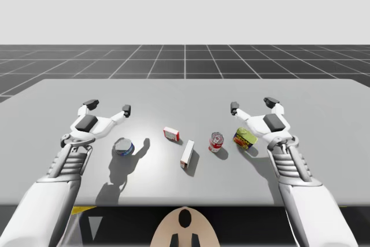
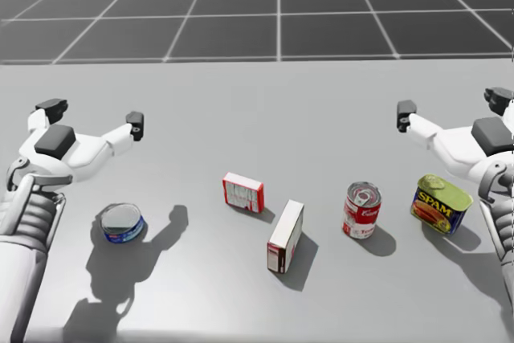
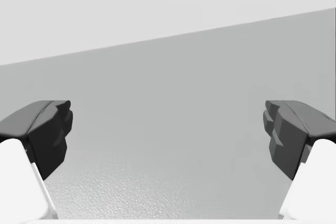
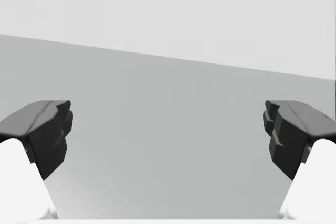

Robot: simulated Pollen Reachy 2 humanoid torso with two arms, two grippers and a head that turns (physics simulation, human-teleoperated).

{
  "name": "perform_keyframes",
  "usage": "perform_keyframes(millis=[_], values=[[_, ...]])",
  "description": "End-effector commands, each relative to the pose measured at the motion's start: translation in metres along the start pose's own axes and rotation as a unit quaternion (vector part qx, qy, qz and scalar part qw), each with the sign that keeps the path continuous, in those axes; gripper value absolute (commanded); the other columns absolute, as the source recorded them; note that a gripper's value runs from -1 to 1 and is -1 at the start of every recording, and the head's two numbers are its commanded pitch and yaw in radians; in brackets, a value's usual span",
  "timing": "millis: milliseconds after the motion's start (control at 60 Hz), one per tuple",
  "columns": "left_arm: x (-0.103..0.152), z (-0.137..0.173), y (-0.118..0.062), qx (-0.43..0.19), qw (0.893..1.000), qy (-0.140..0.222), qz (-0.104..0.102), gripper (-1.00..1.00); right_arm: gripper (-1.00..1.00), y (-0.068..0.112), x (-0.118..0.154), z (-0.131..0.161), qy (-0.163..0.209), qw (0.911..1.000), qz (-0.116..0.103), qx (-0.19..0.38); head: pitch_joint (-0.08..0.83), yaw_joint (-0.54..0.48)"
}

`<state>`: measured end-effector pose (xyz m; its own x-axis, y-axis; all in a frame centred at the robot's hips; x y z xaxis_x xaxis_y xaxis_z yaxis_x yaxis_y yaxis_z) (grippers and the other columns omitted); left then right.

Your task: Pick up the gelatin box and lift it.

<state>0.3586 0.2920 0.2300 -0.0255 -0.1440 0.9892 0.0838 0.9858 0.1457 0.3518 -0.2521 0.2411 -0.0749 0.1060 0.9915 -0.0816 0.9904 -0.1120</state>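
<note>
A small red and white box [image 1: 171, 134] [image 2: 242, 192] stands on its edge near the middle of the grey table [image 1: 185, 93]. Just right of it and nearer to me, a longer white box with red ends [image 1: 187, 154] [image 2: 286, 236] stands on its long edge. My left gripper [image 1: 108, 107] [image 2: 93, 116] [image 3: 168, 135] hovers open at the left, well away from both boxes, with nothing between its fingers. At the right, my right gripper [image 1: 252, 104] [image 2: 452, 104] [image 4: 168, 135] is open too and faces bare table.
A low blue can [image 1: 123, 146] [image 2: 122, 222] sits just right of my left forearm. A red and white can [image 1: 216, 142] [image 2: 362, 210] stands right of the boxes. A blue and yellow rectangular can [image 1: 245, 137] [image 2: 440, 203] lies beside my right wrist.
</note>
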Motion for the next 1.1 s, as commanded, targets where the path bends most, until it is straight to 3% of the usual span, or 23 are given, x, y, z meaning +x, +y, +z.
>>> perform_keyframes(millis=[17, 167, 333, 467, 483, 567, 633, 700, 933, 1100], values=[[0.001, 0.001, -0.001, -0.002, 1.000, -0.002, 0.000, -1.00, -1.00, -0.001, 0.001, 0.000, 0.001, 1.0000, -0.002, -0.002, 0.589, 0.07], [0.003, 0.003, -0.003, -0.005, 1.000, -0.009, 0.000, -1.00, -1.00, -0.001, 0.001, 0.000, 0.001, 1.0000, -0.003, -0.003, 0.620, 0.09], [0.013, 0.014, -0.016, -0.024, 0.999, -0.020, -0.016, -1.00, -1.00, -0.001, 0.002, 0.000, 0.000, 1.0000, -0.004, -0.003, 0.626, 0.09], [0.028, 0.033, -0.030, -0.088, 0.996, 0.026, 0.021, -1.00, -1.00, 0.000, 0.001, 0.000, 0.000, 1.0000, -0.003, -0.003, 0.627, 0.09], [0.031, 0.038, -0.034, -0.100, 0.994, 0.039, 0.036, -1.00, -1.00, 0.000, 0.001, 0.000, 0.000, 1.0000, -0.003, -0.003, 0.626, 0.09], [0.039, 0.049, -0.042, -0.131, 0.988, 0.056, 0.052, -1.00, -1.00, 0.001, 0.001, 0.000, -0.001, 1.0000, -0.002, -0.002, 0.629, 0.09], [0.040, 0.058, -0.049, -0.155, 0.984, 0.070, 0.052, -1.00, -1.00, 0.001, 0.001, 0.000, -0.001, 1.0000, -0.002, -0.002, 0.633, 0.09], [0.037, 0.064, -0.057, -0.169, 0.982, 0.065, 0.054, -1.00, -1.00, 0.001, 0.001, 0.000, -0.001, 1.0000, -0.001, -0.003, 0.634, 0.09], [0.009, 0.082, -0.096, -0.224, 0.968, 0.104, 0.044, -1.00, -1.00, 0.000, 0.001, 0.000, -0.002, 1.0000, -0.001, -0.006, 0.640, 0.09], [-0.011, 0.078, -0.116, -0.218, 0.969, 0.113, 0.041, -1.00, -1.00, -0.001, 0.003, 0.001, -0.004, 1.0000, -0.002, -0.007, 0.643, 0.08]])
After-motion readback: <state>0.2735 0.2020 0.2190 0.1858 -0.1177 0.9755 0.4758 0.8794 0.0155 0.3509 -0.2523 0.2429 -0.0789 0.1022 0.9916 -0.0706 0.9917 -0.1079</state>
